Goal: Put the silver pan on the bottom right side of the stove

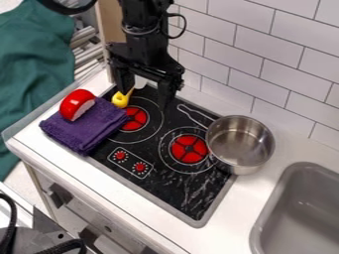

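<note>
The silver pan stands upright at the right edge of the black stove, partly over the white counter, its handle pointing to the upper left. My gripper hangs over the upper left part of the stove, left of the pan and apart from it. Its two fingers are spread wide and it stands open. A small yellow object is beside the left finger; whether they touch I cannot tell.
A folded purple cloth covers the stove's left side, with a red-and-white toy on it. The grey sink lies at the lower right. A tiled wall runs behind the counter.
</note>
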`<state>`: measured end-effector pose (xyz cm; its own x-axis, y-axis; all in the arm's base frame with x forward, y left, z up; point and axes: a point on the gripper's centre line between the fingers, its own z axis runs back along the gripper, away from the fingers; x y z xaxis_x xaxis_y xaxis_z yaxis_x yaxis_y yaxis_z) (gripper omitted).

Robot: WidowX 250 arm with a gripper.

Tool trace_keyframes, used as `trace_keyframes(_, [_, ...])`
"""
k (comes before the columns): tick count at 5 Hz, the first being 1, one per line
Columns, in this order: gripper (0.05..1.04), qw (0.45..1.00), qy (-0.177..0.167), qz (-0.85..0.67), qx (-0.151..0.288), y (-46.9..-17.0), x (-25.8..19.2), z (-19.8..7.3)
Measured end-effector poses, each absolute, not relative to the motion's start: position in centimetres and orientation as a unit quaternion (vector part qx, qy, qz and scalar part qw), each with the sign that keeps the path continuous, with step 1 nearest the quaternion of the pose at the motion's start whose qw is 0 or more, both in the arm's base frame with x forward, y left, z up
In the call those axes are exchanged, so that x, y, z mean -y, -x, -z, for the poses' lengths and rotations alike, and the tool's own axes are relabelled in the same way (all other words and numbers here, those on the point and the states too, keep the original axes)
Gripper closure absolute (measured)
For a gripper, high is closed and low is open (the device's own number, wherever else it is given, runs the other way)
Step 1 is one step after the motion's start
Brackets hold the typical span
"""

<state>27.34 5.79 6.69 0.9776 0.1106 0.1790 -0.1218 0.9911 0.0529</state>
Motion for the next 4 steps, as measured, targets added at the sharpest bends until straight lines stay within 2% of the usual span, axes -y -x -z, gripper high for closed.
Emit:
trace_keyframes(2, [0.075, 0.995, -0.035, -0.05, 0.075, -27.6, -4.1, -5.2])
trace_keyframes(3, [0.075, 0.996, -0.036, -0.029, 0.074, -28.4, -1.7, -4.5])
trace_keyframes(4, [0.075, 0.996, -0.025, 0.013, 0.086, -29.0, 2.6, -4.1])
